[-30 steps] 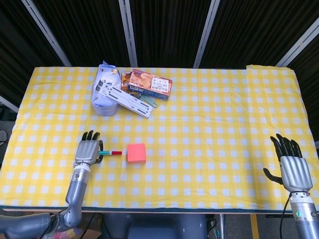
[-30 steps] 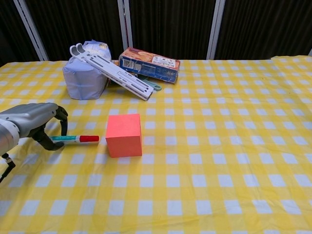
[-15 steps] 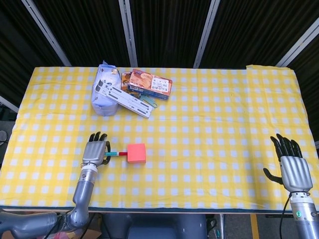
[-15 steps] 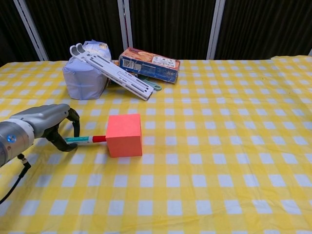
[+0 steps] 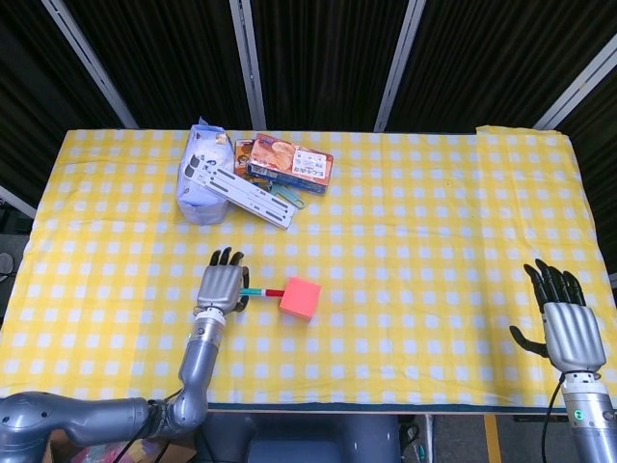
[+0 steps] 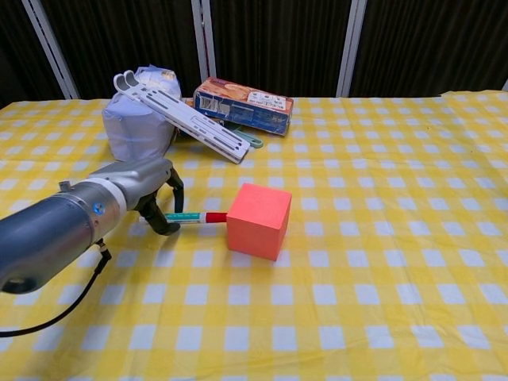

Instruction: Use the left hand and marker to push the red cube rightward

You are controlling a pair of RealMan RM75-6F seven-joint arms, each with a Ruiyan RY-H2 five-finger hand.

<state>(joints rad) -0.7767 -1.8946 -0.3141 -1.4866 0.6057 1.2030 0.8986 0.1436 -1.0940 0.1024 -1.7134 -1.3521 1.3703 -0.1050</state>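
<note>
Left hand (image 6: 151,194): I grip one marker (image 6: 194,217), tip touching one red cube (image 6: 258,220).
Right hand (image 5: 565,326): fingers spread, holding nothing.

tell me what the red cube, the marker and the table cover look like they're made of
Red cube: probably foam or matte plastic; flat, even colour with no gloss, crisp edges.
Marker: likely hard plastic; smooth teal barrel and red cap, gripped by the left hand.
Table cover: looks like woven cloth or thin vinyl; printed yellow-and-white check, lying flat, faint sheen. Can't tell which.
</note>
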